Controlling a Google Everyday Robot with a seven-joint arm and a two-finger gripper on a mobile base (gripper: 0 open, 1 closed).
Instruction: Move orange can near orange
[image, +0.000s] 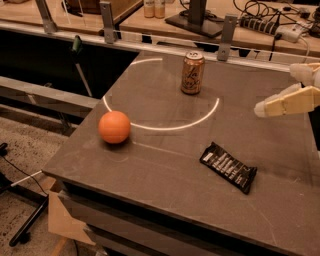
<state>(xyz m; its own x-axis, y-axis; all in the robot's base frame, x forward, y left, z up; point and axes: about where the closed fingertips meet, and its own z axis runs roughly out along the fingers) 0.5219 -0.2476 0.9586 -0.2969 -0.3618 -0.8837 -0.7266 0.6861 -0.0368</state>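
Observation:
The orange can (192, 73) stands upright at the back of the grey table (165, 170), just inside a pale ring marked on the top. The orange (114, 127) lies near the table's left edge, on the ring line, well apart from the can. My gripper (272, 105) reaches in from the right edge. It hovers above the table to the right of the can and slightly nearer the front, and holds nothing that I can see.
A flat black wrapped bar (228, 167) lies at the front right of the table. A metal rail with posts (107, 22) runs behind the table. A bench with cables and bottles (260, 20) stands beyond it. The floor drops away to the left.

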